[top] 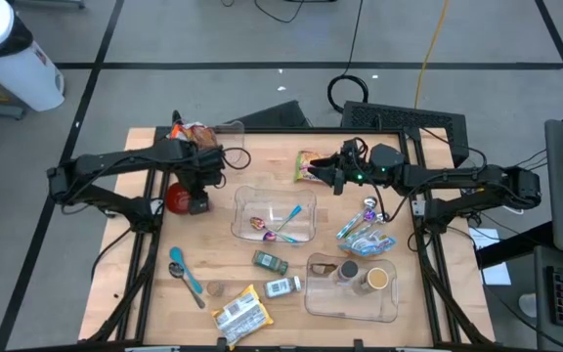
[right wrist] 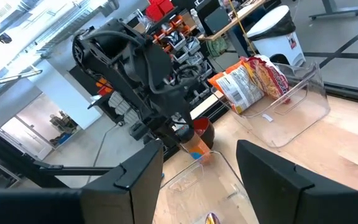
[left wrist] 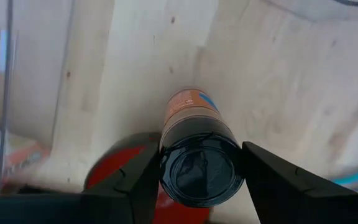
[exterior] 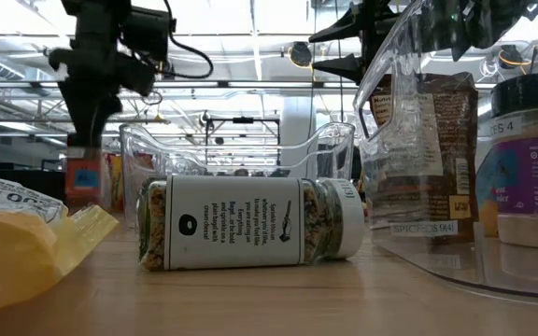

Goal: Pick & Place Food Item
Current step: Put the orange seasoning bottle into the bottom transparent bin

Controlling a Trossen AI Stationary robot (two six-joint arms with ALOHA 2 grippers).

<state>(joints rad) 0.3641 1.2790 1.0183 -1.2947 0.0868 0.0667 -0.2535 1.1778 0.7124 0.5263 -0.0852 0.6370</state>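
Note:
A small bottle (left wrist: 190, 111) with an orange label and a black cap stands upright under my left gripper (top: 199, 184), which is shut on it at the table's left, beside a red round dish (top: 175, 198). The same bottle (exterior: 80, 179) shows at the left of the low view. My right gripper (top: 328, 174) hovers level and open above a snack bag (top: 309, 164) at the far middle, with nothing between its fingers. My left gripper pinches the bottle's black cap (left wrist: 199, 169) between its two fingers, one on each side. The fingers come from above, pointing down. The bottle hangs upright below them; whether its base is clear of the table I cannot tell.
A clear bin (top: 243, 198) with spoons sits mid-table, and another (top: 391, 311) with jars sits near right. Two spice jars (top: 270, 261), a yellow snack bag (top: 239, 314) and a blue spoon (top: 186, 275) lie toward the near edge. A clear bin with a bag (top: 203, 134) stands far left.

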